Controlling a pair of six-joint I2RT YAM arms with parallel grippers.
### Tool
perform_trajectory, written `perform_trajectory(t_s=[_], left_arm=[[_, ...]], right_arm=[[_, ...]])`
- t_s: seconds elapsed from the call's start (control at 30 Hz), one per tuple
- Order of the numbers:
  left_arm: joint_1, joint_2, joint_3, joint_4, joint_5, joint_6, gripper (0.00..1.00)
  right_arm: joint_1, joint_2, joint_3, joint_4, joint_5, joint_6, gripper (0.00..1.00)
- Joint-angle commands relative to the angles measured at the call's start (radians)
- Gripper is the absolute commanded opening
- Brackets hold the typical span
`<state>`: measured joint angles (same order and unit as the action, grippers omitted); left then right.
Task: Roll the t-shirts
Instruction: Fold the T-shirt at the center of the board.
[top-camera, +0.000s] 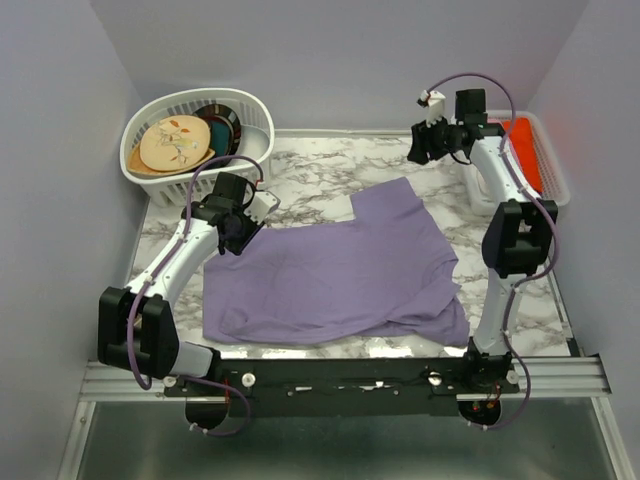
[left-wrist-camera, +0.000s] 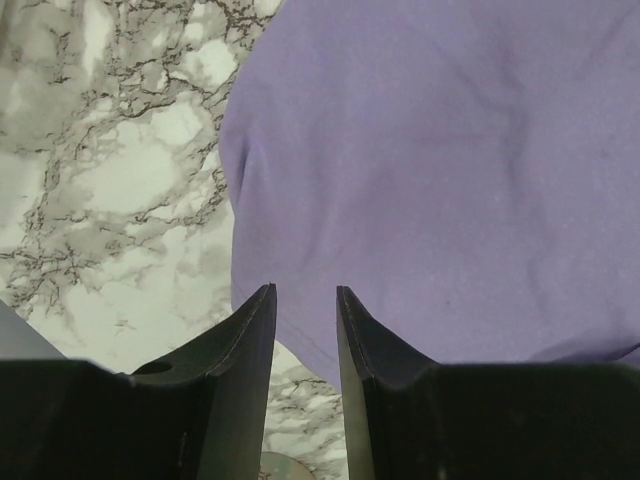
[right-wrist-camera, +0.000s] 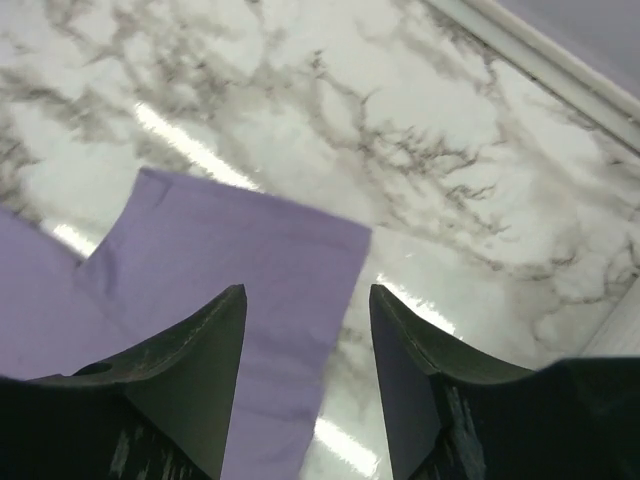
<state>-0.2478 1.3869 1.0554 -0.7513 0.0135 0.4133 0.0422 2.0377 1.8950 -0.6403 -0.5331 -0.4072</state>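
In the top view the left arm (top-camera: 180, 255) covers the upper left corner of the lavender t-shirt (top-camera: 330, 270), and the right arm (top-camera: 515, 240) is clear of its right edge, leaving the cloth there in view. The white basket (top-camera: 255, 135) at upper left holds a tan round thing (top-camera: 175, 145) and a dark one (top-camera: 222, 122), both too small to name. The right arm hides much of the basket at right (top-camera: 558, 185) and its orange-red cloth (top-camera: 532, 165).

In the left wrist view the t-shirt runs off the top and right edges. The left gripper (left-wrist-camera: 305, 292) masks its lower part. A pale round bit (left-wrist-camera: 285, 468) at the bottom edge cannot be identified.

In the right wrist view the sleeve is cut off at the left and bottom, partly behind the right gripper (right-wrist-camera: 308, 290).
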Motion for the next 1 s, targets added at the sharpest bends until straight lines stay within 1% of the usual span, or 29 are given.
perform_trajectory(t_s=[0.0, 0.07, 0.1, 0.13, 0.17, 0.2, 0.27, 0.37, 0.4, 0.43, 0.6, 0.67, 0.8, 0.97], left_arm=[[0.01, -0.005, 0.045, -0.049, 0.014, -0.005, 0.39], [0.012, 0.0, 0.048, -0.081, 0.014, 0.001, 0.38], [0.012, 0.006, 0.054, -0.089, 0.008, 0.004, 0.38], [0.012, 0.004, 0.057, -0.095, 0.003, 0.007, 0.38], [0.012, 0.006, 0.058, -0.106, -0.001, 0.012, 0.38], [0.013, 0.011, 0.066, -0.109, -0.006, 0.012, 0.38], [0.018, 0.012, 0.069, -0.115, -0.006, 0.005, 0.38], [0.024, 0.015, 0.064, -0.128, -0.006, -0.001, 0.38], [0.024, 0.017, 0.055, -0.129, -0.006, -0.001, 0.39], [0.024, 0.018, 0.051, -0.131, -0.03, 0.002, 0.38], [0.033, 0.026, 0.043, -0.129, -0.035, 0.005, 0.39], [0.035, 0.029, 0.037, -0.122, -0.032, 0.005, 0.39], [0.035, 0.037, 0.028, -0.112, -0.029, 0.001, 0.39], [0.039, 0.032, 0.034, -0.118, -0.03, 0.004, 0.39]], right_arm=[[0.008, 0.249, 0.29, 0.026, 0.214, 0.099, 0.57], [0.015, 0.341, 0.418, -0.033, 0.252, 0.076, 0.54], [0.015, 0.424, 0.477, -0.104, 0.265, 0.068, 0.53], [0.016, 0.464, 0.586, -0.137, 0.284, 0.05, 0.53], [0.018, 0.486, 0.607, -0.16, 0.289, 0.036, 0.53], [0.019, 0.495, 0.604, -0.177, 0.294, 0.018, 0.53], [0.03, 0.466, 0.485, -0.154, 0.288, -0.054, 0.54], [0.059, 0.426, 0.383, -0.131, 0.288, -0.162, 0.57], [0.065, 0.426, 0.38, -0.139, 0.288, -0.18, 0.6], [0.077, 0.43, 0.383, -0.15, 0.288, -0.212, 0.61], [0.097, 0.522, 0.522, -0.246, 0.315, -0.251, 0.62], [0.105, 0.527, 0.526, -0.257, 0.315, -0.271, 0.62], [0.122, 0.512, 0.472, -0.236, 0.334, -0.315, 0.63], [0.125, 0.559, 0.544, -0.262, 0.37, -0.305, 0.62]])
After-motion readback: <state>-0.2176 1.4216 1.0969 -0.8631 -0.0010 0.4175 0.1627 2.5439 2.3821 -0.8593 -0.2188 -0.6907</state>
